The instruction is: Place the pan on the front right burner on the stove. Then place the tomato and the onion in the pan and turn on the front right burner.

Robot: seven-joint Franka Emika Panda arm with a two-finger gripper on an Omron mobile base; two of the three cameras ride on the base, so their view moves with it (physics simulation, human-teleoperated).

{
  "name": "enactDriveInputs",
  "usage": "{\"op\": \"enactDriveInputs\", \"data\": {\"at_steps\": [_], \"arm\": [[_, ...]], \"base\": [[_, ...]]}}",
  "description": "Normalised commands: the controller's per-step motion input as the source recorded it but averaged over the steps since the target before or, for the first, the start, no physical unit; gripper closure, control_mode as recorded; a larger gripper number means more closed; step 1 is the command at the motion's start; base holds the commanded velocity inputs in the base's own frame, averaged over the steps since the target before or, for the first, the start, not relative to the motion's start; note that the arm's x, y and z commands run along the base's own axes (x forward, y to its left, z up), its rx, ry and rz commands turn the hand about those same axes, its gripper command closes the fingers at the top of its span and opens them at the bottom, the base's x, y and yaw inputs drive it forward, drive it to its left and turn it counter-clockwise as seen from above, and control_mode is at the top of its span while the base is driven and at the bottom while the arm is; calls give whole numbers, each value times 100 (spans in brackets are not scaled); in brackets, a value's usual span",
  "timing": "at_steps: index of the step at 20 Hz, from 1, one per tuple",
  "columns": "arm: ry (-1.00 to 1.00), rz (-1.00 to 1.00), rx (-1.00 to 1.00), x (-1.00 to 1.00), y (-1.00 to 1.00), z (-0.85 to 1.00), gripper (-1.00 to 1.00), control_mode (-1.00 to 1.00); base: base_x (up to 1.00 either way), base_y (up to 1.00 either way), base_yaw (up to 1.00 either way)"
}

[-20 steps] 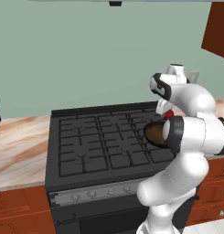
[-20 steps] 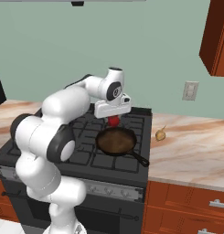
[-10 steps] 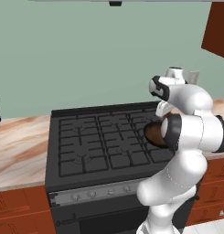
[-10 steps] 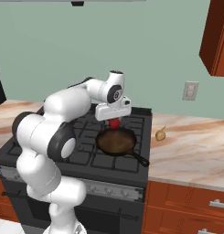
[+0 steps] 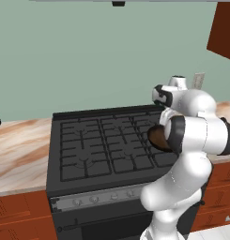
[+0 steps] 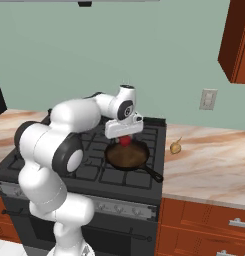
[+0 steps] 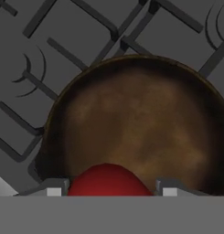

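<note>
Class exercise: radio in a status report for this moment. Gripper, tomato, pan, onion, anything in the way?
Gripper shut on tomato, above pan. Pan on stove, front right. Onion on counter. Nothing blocking.

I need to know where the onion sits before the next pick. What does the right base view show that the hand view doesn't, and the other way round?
The right base view alone shows the onion lying on the counter right of the stove, plus the pan's black handle. The hand view alone shows the pan's bare brown floor from straight above, ringed by grates. Both show the tomato held in the gripper above the pan.
</note>
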Motion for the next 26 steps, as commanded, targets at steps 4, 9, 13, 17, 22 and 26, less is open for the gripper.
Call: {"op": "enactDriveInputs", "data": {"at_steps": [4, 9, 13, 17, 22, 26], "arm": [[0, 1, 0, 0, 0, -35, 100, -100], [0, 1, 0, 0, 0, -39, 100, -100], [0, 1, 0, 0, 0, -36, 100, -100], [0, 2, 0, 2, 0, -26, 100, -100], [0, 2, 0, 11, 0, -7, 100, -100], [0, 1, 0, 13, 0, 0, 100, -100]], "base": [[0, 0, 0], [0, 0, 0], [0, 0, 0], [0, 0, 0], [0, 0, 0], [0, 0, 0]]}}
